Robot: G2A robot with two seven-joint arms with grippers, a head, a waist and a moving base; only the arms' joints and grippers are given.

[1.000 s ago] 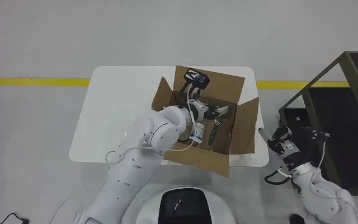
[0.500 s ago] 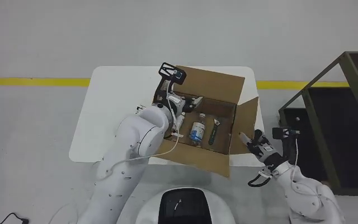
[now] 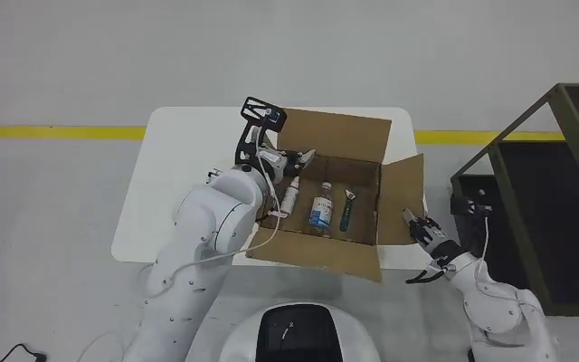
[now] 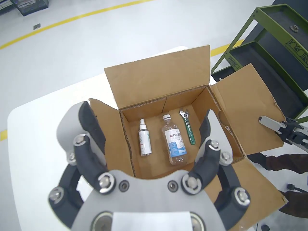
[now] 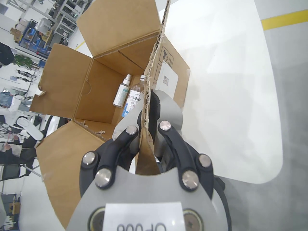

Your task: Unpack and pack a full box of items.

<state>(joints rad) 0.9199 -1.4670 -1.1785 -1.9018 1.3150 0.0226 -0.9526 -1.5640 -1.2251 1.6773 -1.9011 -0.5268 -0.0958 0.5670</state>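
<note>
So it's a white desk with rounded corners (image 3: 172,181), and an open brown cardboard box (image 3: 344,136) sits on its right half, front flap sticking out past the near edge.

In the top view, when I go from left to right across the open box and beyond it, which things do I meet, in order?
white spray bottle → clear bottle → green wrench → right flap → right hand, closed on that flap's edge.
</note>
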